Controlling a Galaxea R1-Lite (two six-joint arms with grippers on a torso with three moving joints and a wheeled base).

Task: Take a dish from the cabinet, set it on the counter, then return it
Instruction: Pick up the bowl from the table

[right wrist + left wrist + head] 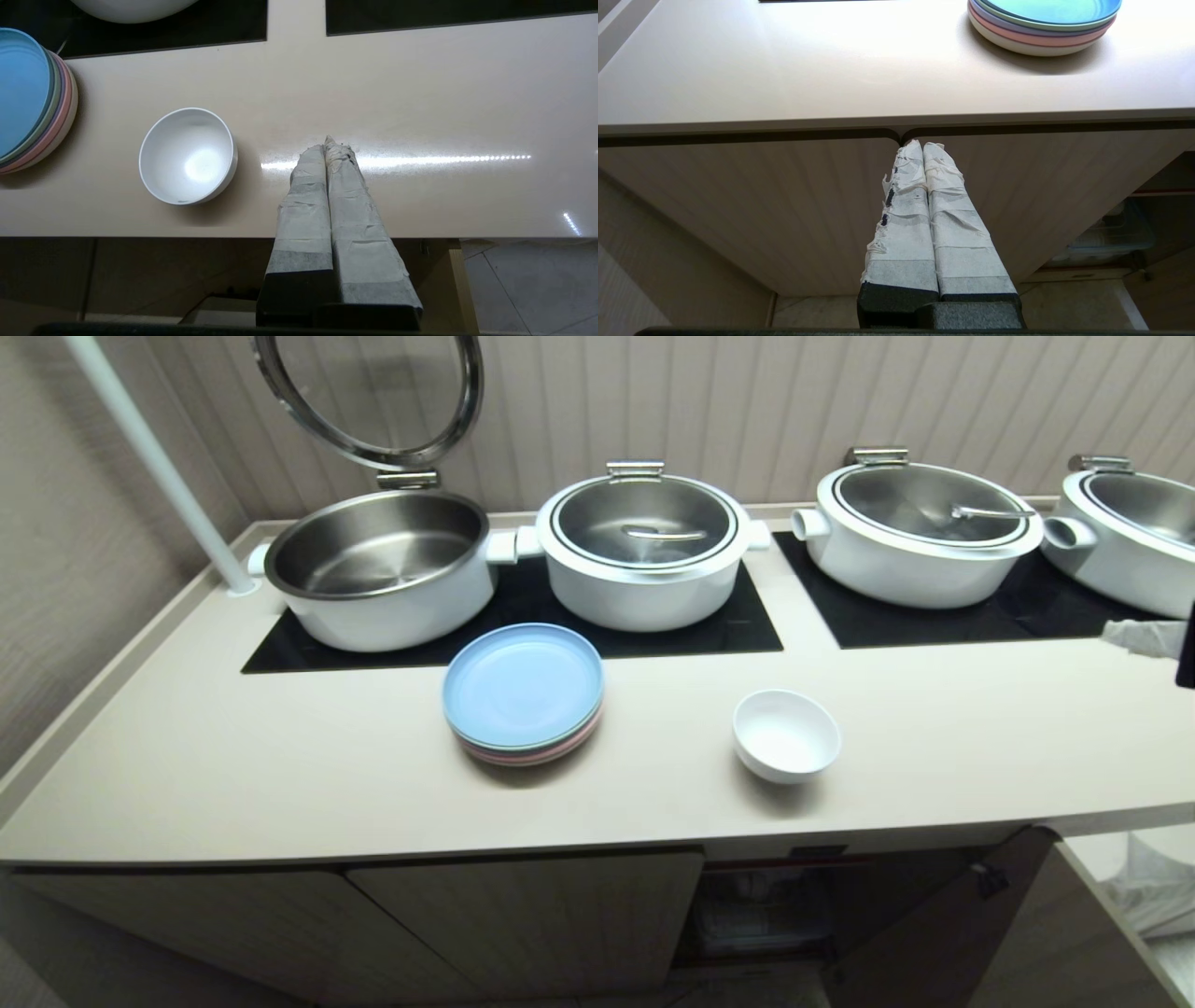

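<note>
Dish [188, 156] upright on counter [420, 116]; right gripper [331, 145] beside it, jaws closed, empty — closed approach risks knocking dish over the edge.

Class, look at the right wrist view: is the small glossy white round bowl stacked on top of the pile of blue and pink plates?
No: the small glossy white round bowl stands alone on the cream-beige counter, apart from the plate pile.

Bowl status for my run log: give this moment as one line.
bowl: upright on counter, free | right gripper: shut, empty, beside bowl | left gripper: shut, parked
</note>
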